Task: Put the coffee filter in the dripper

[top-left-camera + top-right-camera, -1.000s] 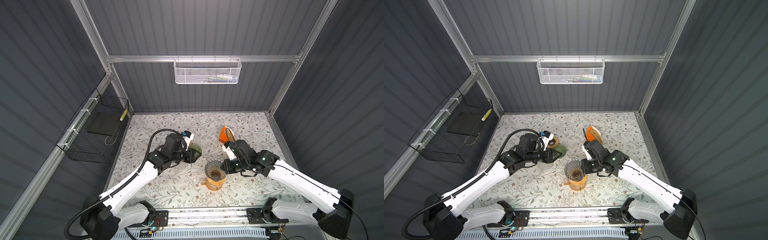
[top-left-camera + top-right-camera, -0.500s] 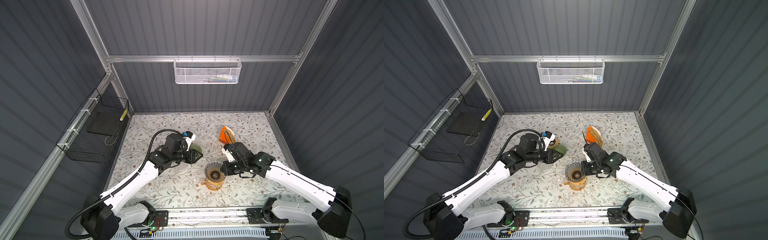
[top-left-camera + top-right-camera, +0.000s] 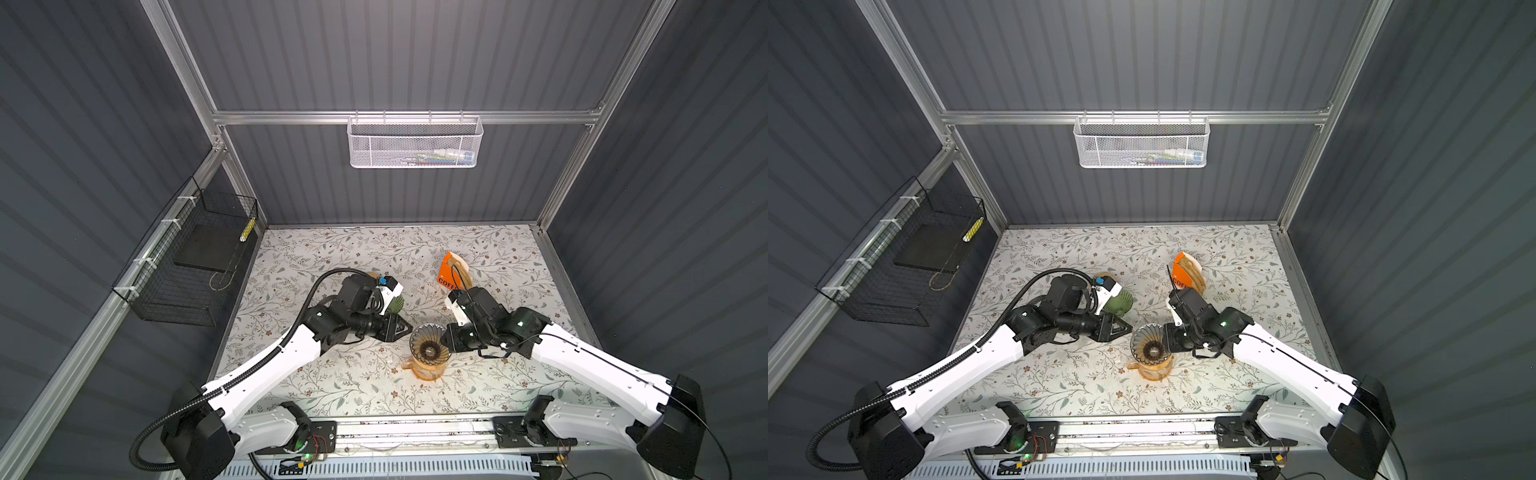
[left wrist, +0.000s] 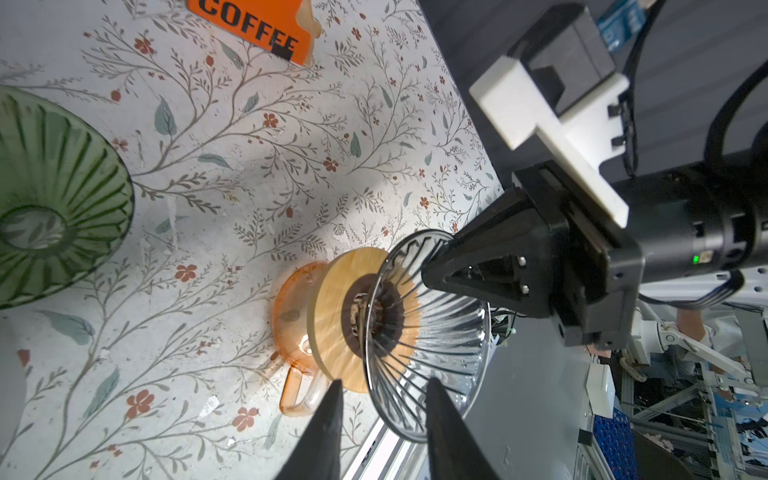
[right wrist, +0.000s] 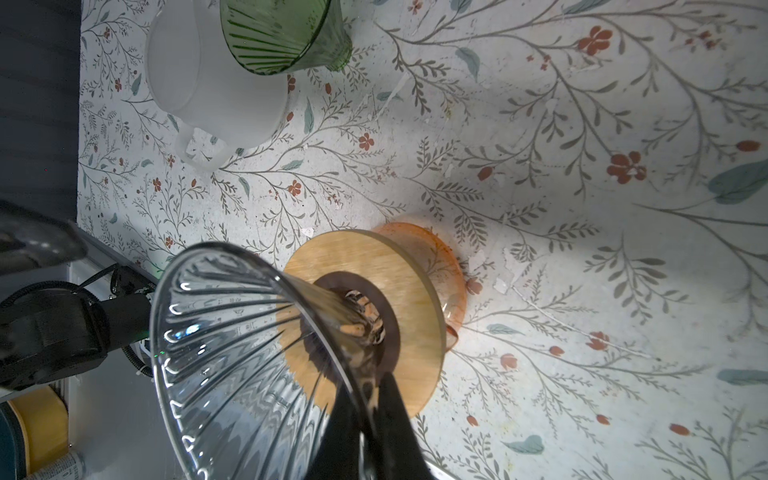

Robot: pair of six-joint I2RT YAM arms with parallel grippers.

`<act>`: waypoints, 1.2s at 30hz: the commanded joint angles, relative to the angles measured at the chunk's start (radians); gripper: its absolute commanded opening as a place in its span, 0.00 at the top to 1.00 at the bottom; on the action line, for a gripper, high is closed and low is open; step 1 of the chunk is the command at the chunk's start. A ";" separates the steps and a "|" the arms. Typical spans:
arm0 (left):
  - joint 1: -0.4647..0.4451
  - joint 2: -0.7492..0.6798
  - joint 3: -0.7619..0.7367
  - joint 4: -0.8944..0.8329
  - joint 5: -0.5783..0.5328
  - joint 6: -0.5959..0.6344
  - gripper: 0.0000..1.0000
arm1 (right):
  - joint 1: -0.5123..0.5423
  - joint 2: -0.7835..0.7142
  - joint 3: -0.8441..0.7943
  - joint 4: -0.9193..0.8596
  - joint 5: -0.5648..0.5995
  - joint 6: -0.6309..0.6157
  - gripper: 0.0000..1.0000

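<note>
The glass dripper (image 3: 429,347) is hemmed in on both sides: the right hand (image 3: 445,337) clamps its right rim, and the left hand (image 3: 406,329), jaws apart, sits at its left rim. Its mouth is free from above. A green dripper (image 3: 395,305) stands behind the left hand, and the orange filter box (image 3: 449,274) behind the right hand. The bench (image 3: 340,253) between them and along the back is bare.

The left hand (image 3: 408,328) has edged closer to the glass dripper (image 3: 430,351), its jaws narrowing.
</note>
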 commanded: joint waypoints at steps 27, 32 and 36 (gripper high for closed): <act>-0.067 0.088 -0.033 -0.059 0.009 0.024 0.90 | 0.002 -0.011 -0.069 -0.006 0.038 0.041 1.00; -0.071 0.099 -0.044 -0.054 0.010 0.021 0.92 | 0.002 -0.004 -0.077 -0.009 0.038 0.047 1.00; -0.078 0.115 -0.051 -0.044 0.009 0.018 0.93 | 0.003 0.004 -0.080 -0.011 0.041 0.049 1.00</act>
